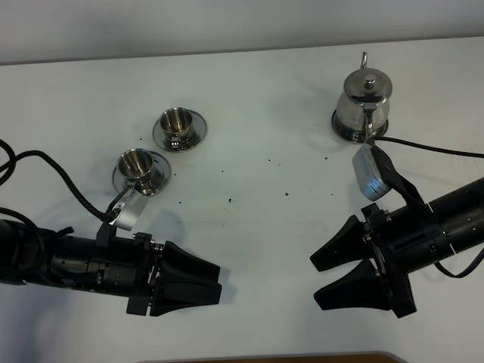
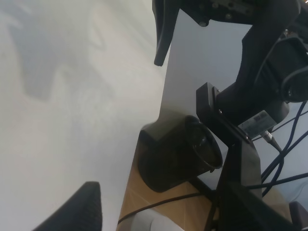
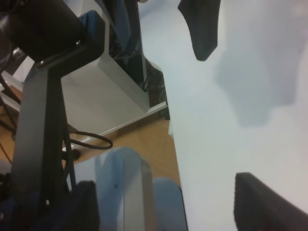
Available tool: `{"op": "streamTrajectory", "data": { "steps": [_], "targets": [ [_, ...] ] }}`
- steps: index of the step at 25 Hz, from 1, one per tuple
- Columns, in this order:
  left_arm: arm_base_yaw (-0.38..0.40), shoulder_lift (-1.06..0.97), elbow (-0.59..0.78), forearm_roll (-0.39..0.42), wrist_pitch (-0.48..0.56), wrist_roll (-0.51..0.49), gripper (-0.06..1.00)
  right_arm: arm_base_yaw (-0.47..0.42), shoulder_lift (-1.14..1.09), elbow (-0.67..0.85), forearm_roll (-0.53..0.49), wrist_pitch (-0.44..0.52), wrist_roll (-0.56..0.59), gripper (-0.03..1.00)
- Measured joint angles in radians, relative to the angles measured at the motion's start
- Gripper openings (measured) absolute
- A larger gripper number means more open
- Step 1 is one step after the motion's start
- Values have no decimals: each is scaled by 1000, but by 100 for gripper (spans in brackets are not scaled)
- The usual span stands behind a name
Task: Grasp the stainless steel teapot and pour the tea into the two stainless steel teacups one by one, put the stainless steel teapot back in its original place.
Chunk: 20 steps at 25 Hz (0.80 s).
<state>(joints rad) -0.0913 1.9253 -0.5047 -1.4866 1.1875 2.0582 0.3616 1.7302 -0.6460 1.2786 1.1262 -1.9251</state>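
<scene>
The stainless steel teapot (image 1: 365,98) stands at the far right of the white table on a round steel coaster, its original place (image 1: 342,128); its spout points toward the near edge. Two stainless steel teacups sit on saucers at the left, one farther back (image 1: 178,123) and one nearer (image 1: 138,166). My right gripper (image 1: 314,281) (image 3: 220,117) hovers open near the front edge, well in front of the teapot, holding nothing. My left gripper (image 1: 220,281) (image 2: 121,124) is near the front edge below the cups, its fingers apart and empty. Neither wrist view shows the pot or the cups.
Small dark specks (image 1: 229,200) dot the table's middle. Black cables trail at the far left (image 1: 53,168) and far right (image 1: 439,148). The table's front edge (image 1: 265,357) lies close behind both grippers. A black bin stands beyond that edge over a wooden floor.
</scene>
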Motion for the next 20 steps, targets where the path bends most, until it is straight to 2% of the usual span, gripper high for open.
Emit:
{"op": "streamTrajectory", "data": {
  "steps": [20],
  "targets": [
    [0, 0, 0, 0, 0, 2, 59, 0, 0, 0, 2, 0, 0, 58]
  ]
}}
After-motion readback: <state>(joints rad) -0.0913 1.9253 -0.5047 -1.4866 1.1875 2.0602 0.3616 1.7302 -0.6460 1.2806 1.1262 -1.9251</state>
